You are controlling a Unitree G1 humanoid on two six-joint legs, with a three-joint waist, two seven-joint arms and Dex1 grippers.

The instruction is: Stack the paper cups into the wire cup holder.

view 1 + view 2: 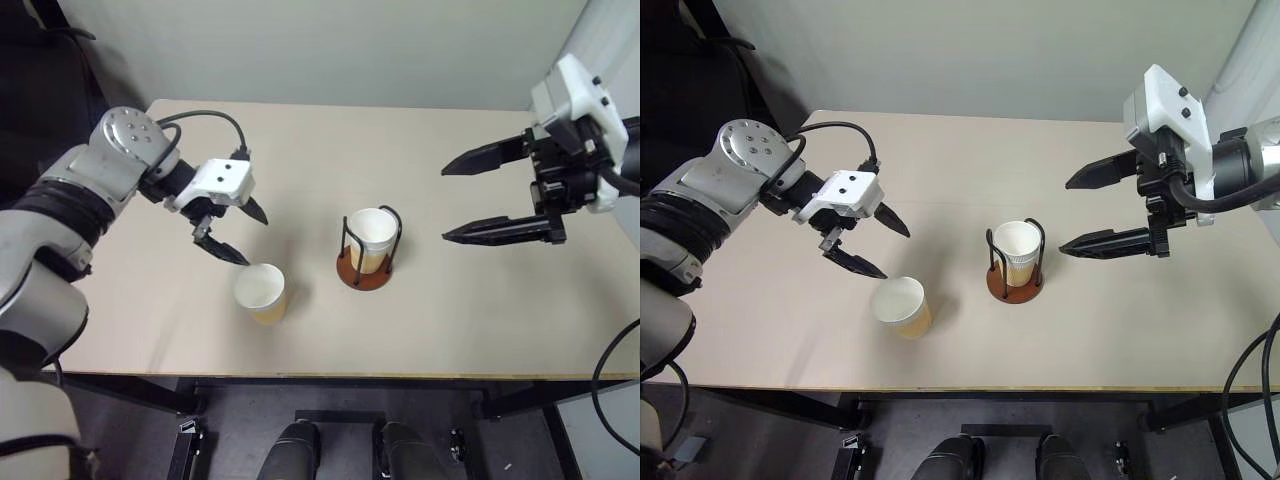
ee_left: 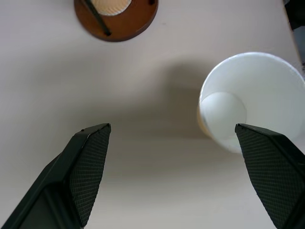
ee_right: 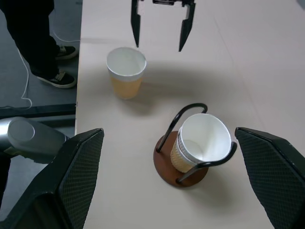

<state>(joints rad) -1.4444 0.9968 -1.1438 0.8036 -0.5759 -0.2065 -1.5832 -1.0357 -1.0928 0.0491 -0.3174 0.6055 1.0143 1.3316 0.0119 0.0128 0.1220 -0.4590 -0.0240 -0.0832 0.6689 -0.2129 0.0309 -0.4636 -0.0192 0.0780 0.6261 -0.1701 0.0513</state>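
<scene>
The wire cup holder (image 1: 366, 272), a reddish-brown disc with black wire loops, stands mid-table with paper cups (image 1: 371, 236) nested in it, leaning slightly. One loose paper cup (image 1: 262, 292) stands upright on the table to its left. My left gripper (image 1: 243, 232) hovers open just above and behind that loose cup, its fingers empty; the cup (image 2: 248, 100) sits beside one fingertip in the left wrist view. At the right, raised over the table, my right gripper (image 1: 445, 202) is open and empty, pointing toward the holder (image 3: 181, 164).
The beige table (image 1: 450, 320) has its front edge close to the loose cup. A person's legs and shoes (image 3: 52, 71) stand on the floor beyond the table's front edge.
</scene>
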